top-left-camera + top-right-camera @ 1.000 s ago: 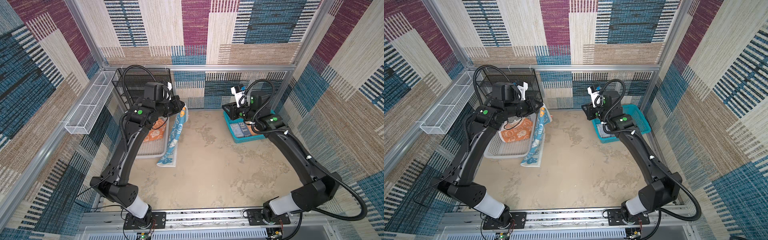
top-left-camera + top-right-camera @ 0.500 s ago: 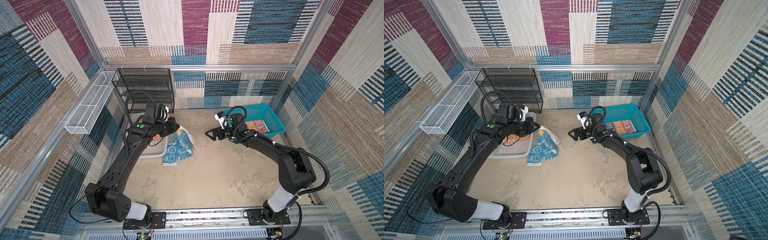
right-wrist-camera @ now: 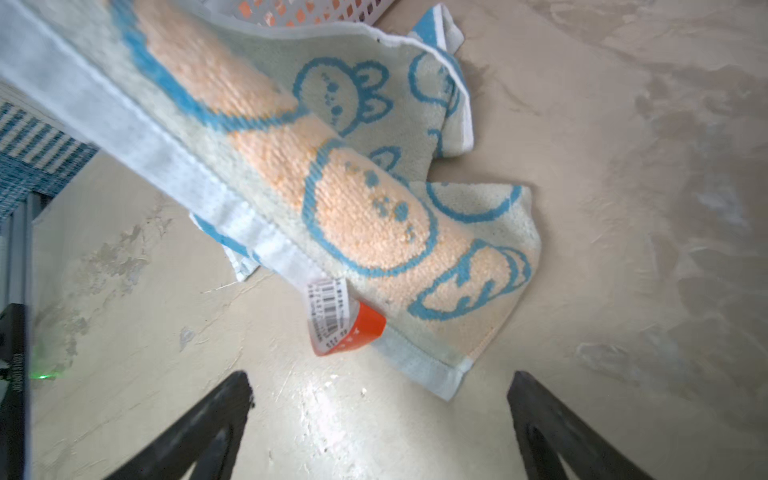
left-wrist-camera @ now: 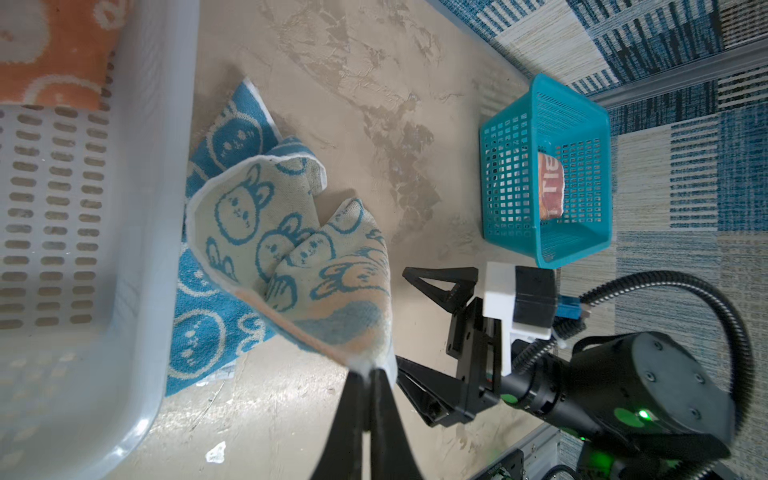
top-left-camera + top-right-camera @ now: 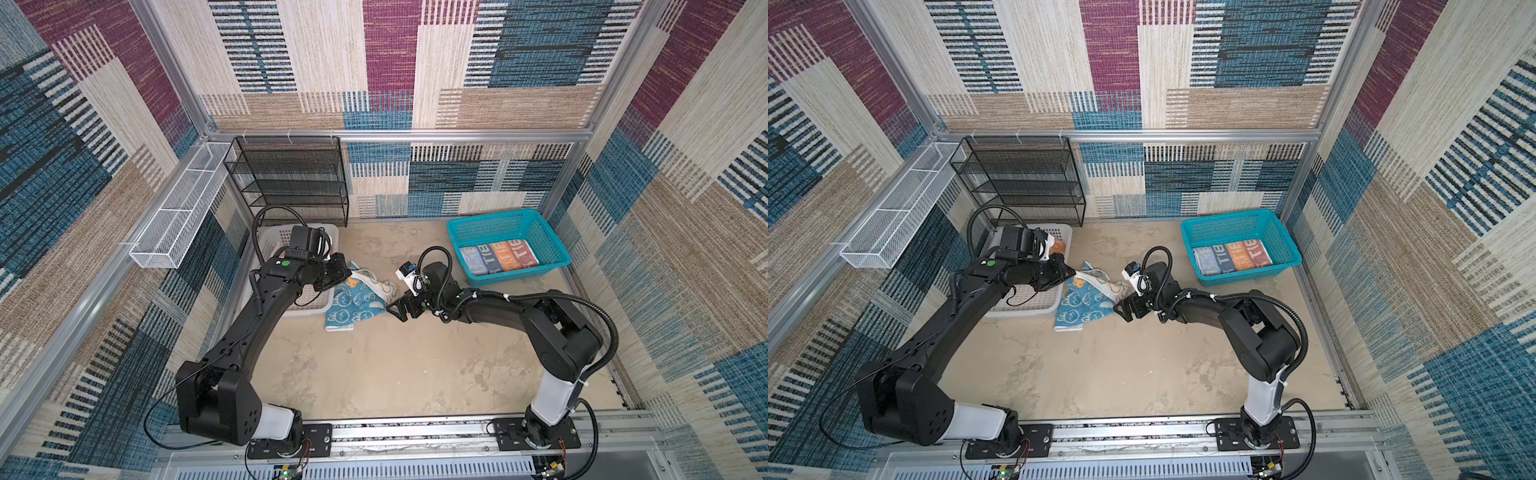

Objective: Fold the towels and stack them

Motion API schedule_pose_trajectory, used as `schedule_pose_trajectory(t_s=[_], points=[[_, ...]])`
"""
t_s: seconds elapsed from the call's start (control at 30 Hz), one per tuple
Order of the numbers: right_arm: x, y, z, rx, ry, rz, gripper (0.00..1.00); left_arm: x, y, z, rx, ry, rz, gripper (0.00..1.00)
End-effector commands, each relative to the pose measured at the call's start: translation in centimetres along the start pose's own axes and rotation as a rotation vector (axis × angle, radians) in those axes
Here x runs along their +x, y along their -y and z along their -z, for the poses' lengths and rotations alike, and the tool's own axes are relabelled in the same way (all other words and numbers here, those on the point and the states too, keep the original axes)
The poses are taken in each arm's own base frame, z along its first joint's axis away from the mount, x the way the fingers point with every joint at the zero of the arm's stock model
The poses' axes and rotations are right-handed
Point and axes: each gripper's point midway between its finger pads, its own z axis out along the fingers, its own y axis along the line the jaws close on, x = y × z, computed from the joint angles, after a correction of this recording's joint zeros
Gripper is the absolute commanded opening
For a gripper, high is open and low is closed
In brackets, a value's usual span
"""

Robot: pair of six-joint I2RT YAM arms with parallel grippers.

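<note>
The teal-white rabbit towel lies crumpled on the table beside the white basket. My left gripper is shut on one of its corners, holding that corner raised. My right gripper stands open low over the table, and the towel's free corner with an orange tag lies just ahead of its fingers, not between them. The blue, orange and red lettered towel lies folded in the teal basket. The orange towel sits in the white basket.
A black wire shelf stands at the back left behind the white basket. A white wire tray hangs on the left wall. The teal basket sits at the back right. Bare tabletop stretches in front of both grippers.
My right arm left the teal basket, swung to the table's middle and opened. My left arm lowered the rabbit towel from above the white basket onto the table.
</note>
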Motion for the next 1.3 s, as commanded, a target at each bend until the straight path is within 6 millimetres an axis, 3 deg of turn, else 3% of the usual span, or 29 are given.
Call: schedule_pose_trajectory(t_s=[0.0, 0.2, 0.33, 0.6, 0.67, 0.83, 0.93, 1.1, 1.27], points=[[-0.6, 0.4, -0.4, 0.072, 0.057, 0.038, 0.97, -0.5, 0.1, 0.1, 0.012, 0.017, -0.024, 0.00], [1.0, 1.1, -1.9, 0.175, 0.015, 0.030, 0.92, -0.8, -0.1, 0.2, 0.018, 0.021, -0.017, 0.00], [1.0, 1.5, -2.7, 0.233, 0.029, 0.007, 0.85, -0.9, 0.1, 0.3, 0.030, 0.025, -0.017, 0.00], [1.1, 3.4, -4.1, 0.376, 0.039, -0.030, 0.64, -0.8, 0.1, 0.4, 0.037, 0.023, -0.012, 0.00], [1.2, 3.8, -4.2, 0.399, 0.042, -0.040, 0.55, -0.7, 0.1, 0.3, 0.040, 0.023, -0.010, 0.00], [1.3, 4.3, -4.0, 0.430, 0.040, -0.043, 0.27, -0.6, -0.1, 0.2, 0.039, 0.021, -0.008, 0.00], [1.3, 4.6, -3.5, 0.451, 0.042, -0.037, 0.20, -0.6, -0.1, 0.3, 0.039, 0.023, -0.010, 0.00], [0.6, 5.3, -2.8, 0.503, 0.060, -0.023, 0.00, -0.7, 0.1, 0.5, 0.047, 0.025, -0.009, 0.00], [-2.0, 4.8, -1.5, 0.513, 0.090, 0.003, 0.00, -0.7, 0.0, 0.6, 0.044, 0.026, -0.009, 0.00]])
